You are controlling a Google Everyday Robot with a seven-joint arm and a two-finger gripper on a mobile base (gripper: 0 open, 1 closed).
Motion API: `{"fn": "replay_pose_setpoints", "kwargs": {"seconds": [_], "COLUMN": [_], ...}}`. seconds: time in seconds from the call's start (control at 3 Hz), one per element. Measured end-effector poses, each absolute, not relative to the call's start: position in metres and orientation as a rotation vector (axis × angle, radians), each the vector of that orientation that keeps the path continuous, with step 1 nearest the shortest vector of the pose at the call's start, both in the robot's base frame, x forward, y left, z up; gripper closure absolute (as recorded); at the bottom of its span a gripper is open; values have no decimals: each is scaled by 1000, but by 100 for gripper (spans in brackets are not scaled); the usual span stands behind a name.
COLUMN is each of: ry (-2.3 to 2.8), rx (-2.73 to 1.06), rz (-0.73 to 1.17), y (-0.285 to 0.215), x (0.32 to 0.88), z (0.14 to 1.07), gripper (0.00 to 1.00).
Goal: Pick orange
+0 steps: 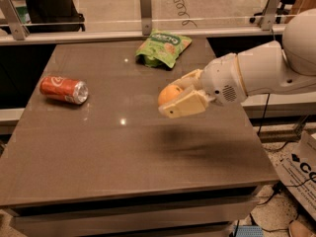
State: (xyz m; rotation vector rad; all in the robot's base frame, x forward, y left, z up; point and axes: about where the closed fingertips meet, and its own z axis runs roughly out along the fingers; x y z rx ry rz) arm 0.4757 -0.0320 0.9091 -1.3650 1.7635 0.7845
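Orange (pixel 169 94) between jaws, above table (pixel 98 157).

White rounded arm (pixel 266 73), cream end effector (pixel 171 99) above table (pixel 123 177).

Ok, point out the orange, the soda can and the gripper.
orange (pixel 168 93), camera view, its exposed left skin.
soda can (pixel 62 89), camera view, red side wall.
gripper (pixel 172 97), camera view, between fingertips, above the table (pixel 123 181).

Warm dimness; soft shadow (pixel 190 141) beneath pincer (pixel 171 98)
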Motion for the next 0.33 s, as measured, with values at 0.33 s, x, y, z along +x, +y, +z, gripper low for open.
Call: {"fn": "replay_pose_setpoints", "kwargs": {"seconds": [0.33], "ry": [1762], "rx": [-1368], "rz": [782], "y": [-30], "x": [475], "z": [911], "gripper": [100]}}
